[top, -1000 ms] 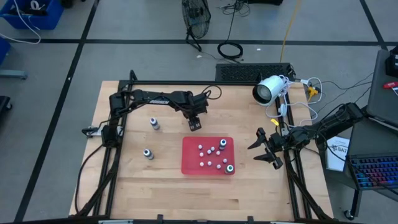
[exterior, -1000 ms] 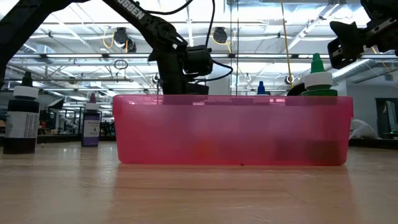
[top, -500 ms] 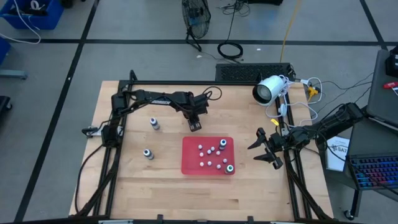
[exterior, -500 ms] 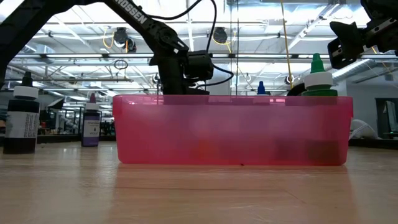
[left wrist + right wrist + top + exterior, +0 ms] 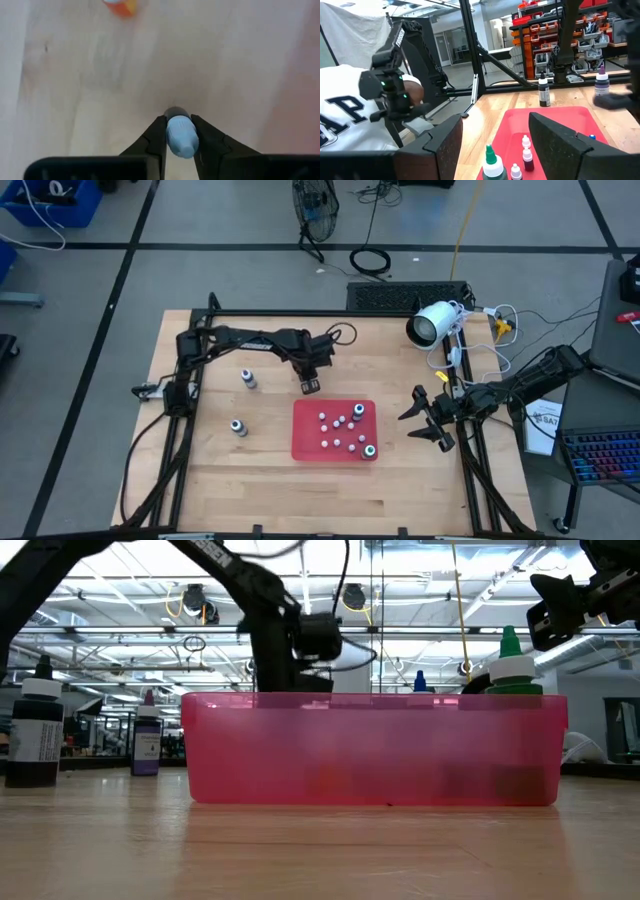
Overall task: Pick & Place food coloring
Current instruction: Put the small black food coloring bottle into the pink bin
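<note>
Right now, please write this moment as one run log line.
left claw: shut on blue-tipped bottle, behind red tray | right claw: open, waiting right of tray | three bottles left on table

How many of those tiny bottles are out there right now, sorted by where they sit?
Bottles in the red tray: about 10, too small for a sure count
Bottles loose on the table: 3
Blue-tipped bottle shut in the left pincer: 1
Total: about 14 bottles
The right pincer waits open beside the tray.
</note>
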Robot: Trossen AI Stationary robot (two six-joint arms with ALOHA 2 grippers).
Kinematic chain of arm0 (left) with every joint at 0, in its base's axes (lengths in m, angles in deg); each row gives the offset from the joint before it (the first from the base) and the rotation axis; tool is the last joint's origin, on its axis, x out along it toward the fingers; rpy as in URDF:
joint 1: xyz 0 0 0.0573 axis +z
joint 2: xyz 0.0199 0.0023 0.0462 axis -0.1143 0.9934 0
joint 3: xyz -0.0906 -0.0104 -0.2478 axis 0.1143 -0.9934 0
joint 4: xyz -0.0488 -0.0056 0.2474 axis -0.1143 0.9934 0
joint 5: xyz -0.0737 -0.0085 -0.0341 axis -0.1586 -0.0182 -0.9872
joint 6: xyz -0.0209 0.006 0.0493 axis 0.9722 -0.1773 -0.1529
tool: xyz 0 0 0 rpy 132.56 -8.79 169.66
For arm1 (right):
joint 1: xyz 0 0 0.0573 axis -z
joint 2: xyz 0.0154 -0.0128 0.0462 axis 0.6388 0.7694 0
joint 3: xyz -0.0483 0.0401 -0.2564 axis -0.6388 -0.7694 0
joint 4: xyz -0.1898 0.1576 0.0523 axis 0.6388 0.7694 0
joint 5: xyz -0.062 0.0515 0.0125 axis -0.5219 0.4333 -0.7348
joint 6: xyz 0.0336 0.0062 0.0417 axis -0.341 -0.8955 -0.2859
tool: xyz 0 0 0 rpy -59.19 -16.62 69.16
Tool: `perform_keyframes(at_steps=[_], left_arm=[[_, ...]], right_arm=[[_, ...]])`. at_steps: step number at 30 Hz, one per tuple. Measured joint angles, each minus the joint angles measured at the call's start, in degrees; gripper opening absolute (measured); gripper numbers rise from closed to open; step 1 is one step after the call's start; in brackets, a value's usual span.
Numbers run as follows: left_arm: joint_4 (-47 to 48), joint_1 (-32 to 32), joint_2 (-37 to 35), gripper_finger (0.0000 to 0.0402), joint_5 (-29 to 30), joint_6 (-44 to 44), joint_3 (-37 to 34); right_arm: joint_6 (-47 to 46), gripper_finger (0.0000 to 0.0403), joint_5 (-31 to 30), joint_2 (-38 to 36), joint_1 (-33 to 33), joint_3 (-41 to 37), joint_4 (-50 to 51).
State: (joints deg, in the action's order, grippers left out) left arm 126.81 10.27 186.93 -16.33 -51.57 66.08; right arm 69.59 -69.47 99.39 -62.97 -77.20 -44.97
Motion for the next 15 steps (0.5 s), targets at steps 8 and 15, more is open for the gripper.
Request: perform_keyframes(at_steps=[8,15], left_arm=[[6.20,-6.95,-9.83,0.0067,2.69,1.65,-0.02],[10.29,-17.71,-14.90,0.0067,2.61,7.22,0.02]], right_arm=[[0.00,0.0219,0.01,0.02,0.00,0.02,0.00],[0.00,0.0216,0.00,0.02,-0.01,0.01,-0.02]])
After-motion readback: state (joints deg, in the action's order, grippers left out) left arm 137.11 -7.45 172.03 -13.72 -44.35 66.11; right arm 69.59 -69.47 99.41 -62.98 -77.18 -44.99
